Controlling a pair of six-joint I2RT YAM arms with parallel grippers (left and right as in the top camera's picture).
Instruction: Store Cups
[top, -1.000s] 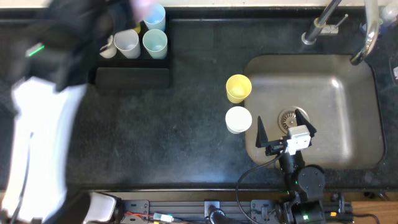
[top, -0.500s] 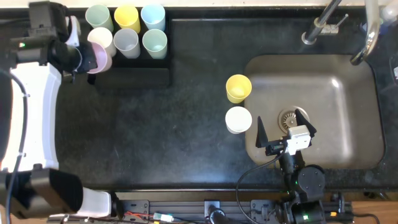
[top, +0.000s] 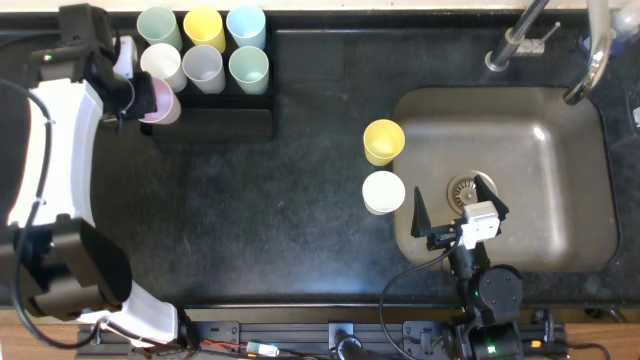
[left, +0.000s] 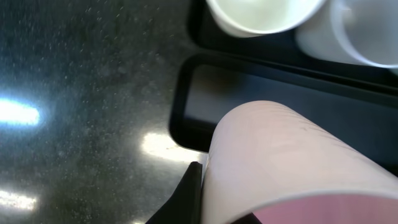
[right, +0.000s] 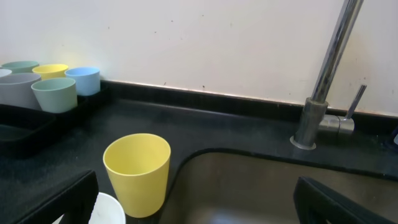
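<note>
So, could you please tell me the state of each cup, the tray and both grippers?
pink cup: tilted, gripped.
left gripper: jaws shut on the pink cup.
right gripper: jaws open, empty.
tray: six cups upright inside, one row bare.
yellow cup: upright, empty, on the counter.
white cup: on the counter, unstored.

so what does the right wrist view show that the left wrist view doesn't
Only the right wrist view: a yellow cup upright on the counter at the sink's edge, the rim of a white cup beside it, and the faucet against the wall.
Only the left wrist view: a pink cup, tilted, held in the left gripper over an empty part of the tray.
Both: the black tray with cups standing in it, and the dark countertop.
</note>
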